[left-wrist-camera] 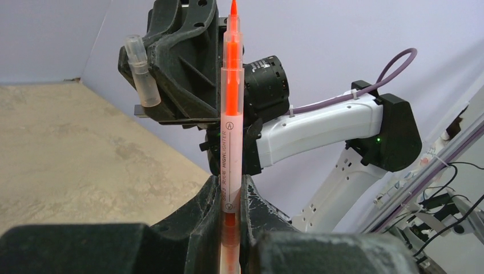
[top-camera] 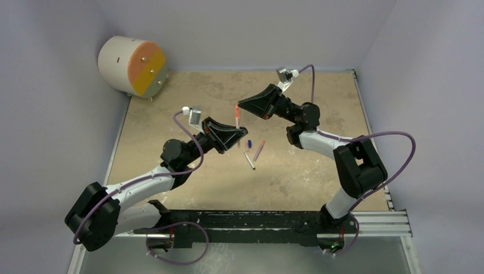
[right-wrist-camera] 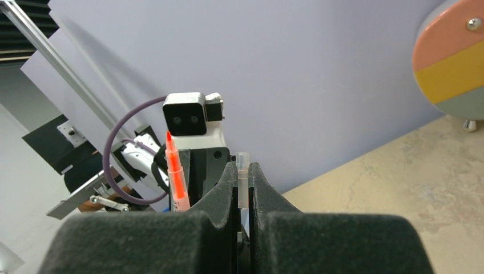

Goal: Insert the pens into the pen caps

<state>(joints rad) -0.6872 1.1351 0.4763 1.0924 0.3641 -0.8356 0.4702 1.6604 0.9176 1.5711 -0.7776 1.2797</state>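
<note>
Two claws face each other above the middle of the table [top-camera: 319, 171], with the uncapped pen and its cap raised between them.

1. Left claw [left-wrist-camera: 231, 197]: pressed together on the lower barrel of the orange pen [left-wrist-camera: 231, 114]. The pen stands upright with its tip at the top. It has a slim translucent barrel, a bright orange core and a pointed orange tip. The word "HIGHLIGHTER" is printed lengthwise down the barrel.

2. Right claw [right-wrist-camera: 243, 180]: pinching a clear cap [right-wrist-camera: 243, 171]. The cap is a short colourless tube with a narrower stepped end that sticks out beyond the fingertips. From the left wrist camera the cap is tilted, to the left of the pen's upper part and apart from it. Pen and cap do not touch.

3. Items on the table below the claws, lying close together:
- white pen [top-camera: 249, 161], dark tip, lying flat
- mauve pen [top-camera: 259, 150], lying flat at a slant
- blue cap [top-camera: 249, 142], small and stubby, near the white pen's far end

A round drum [top-camera: 132, 65] with an orange and yellow face sits by the far left corner.
</note>
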